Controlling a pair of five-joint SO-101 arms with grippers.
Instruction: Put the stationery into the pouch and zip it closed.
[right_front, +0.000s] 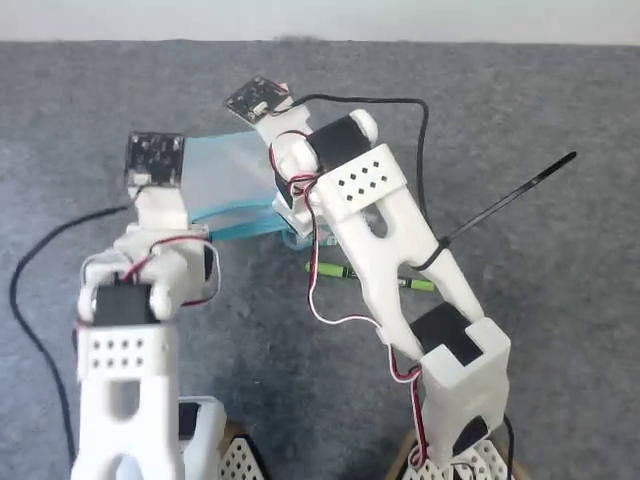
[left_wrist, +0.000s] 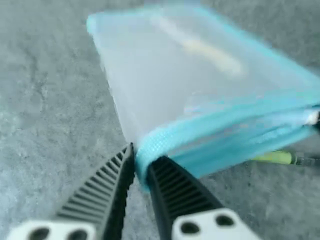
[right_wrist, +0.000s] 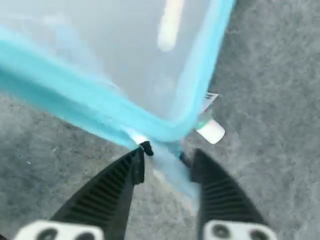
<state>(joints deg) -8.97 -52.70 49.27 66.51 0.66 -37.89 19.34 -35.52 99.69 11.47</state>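
Pouch (left_wrist: 190, 85) corner pinched by left pincer (left_wrist: 140, 155); right pincer (right_wrist: 167, 155) half-open astride zip-end corner; grey mat (right_front: 560, 330) around.

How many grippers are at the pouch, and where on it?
2. The left gripper is shut on one corner of the pouch, at its zipper edge. The right gripper stands open around the corner at that edge's other end.

No text, number or sign can be read anywhere in these views. A small white tag (right_wrist: 210, 99) at the corner of the pouch (right_wrist: 100, 60) is too blurred to tell whether it carries print. The green pen (right_front: 345, 272) on the grey worktop (right_front: 560, 330) shows dark marks too small to read.
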